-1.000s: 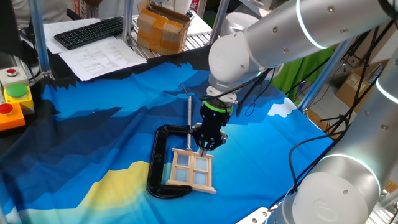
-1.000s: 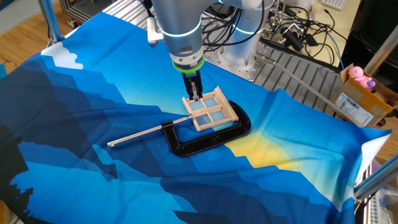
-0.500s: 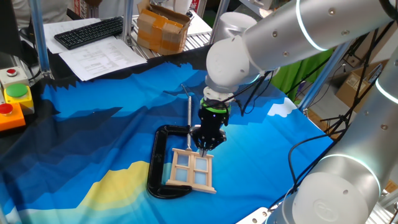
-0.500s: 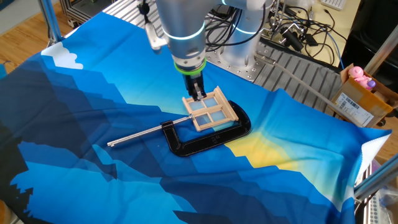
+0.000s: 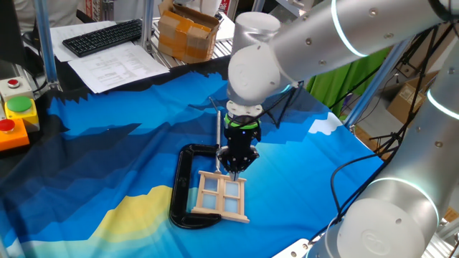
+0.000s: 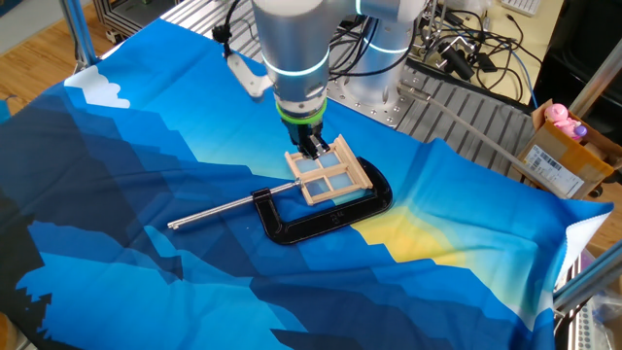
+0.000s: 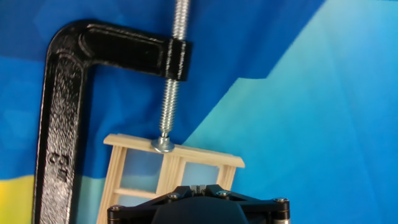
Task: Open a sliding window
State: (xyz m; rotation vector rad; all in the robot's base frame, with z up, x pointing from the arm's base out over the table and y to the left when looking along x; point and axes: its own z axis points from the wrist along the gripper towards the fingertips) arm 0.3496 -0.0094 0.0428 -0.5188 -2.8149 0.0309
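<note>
The sliding window (image 5: 222, 197) is a small light wood frame with bluish panes. It lies flat on the blue cloth, held in a black C-clamp (image 5: 179, 188). It also shows in the other fixed view (image 6: 330, 175) and in the hand view (image 7: 140, 167). My gripper (image 5: 233, 170) points down, slightly tilted, at the window's far edge, near the clamp's screw tip (image 7: 164, 144). In the other fixed view my gripper (image 6: 317, 152) rests at that same edge. In the hand view its fingertips (image 7: 198, 186) are pressed together with nothing between them.
The clamp's screw rod (image 5: 217, 129) runs away from the window over the cloth. An orange box with red and green buttons (image 5: 16, 118) stands at the left. Papers and a keyboard (image 5: 104, 36) lie behind. Cables and a metal rack (image 6: 457, 68) border the cloth.
The arm's upper body has swung to the left over the last second. The gripper tip has stayed in place at the window's far edge. The window itself looks unmoved.
</note>
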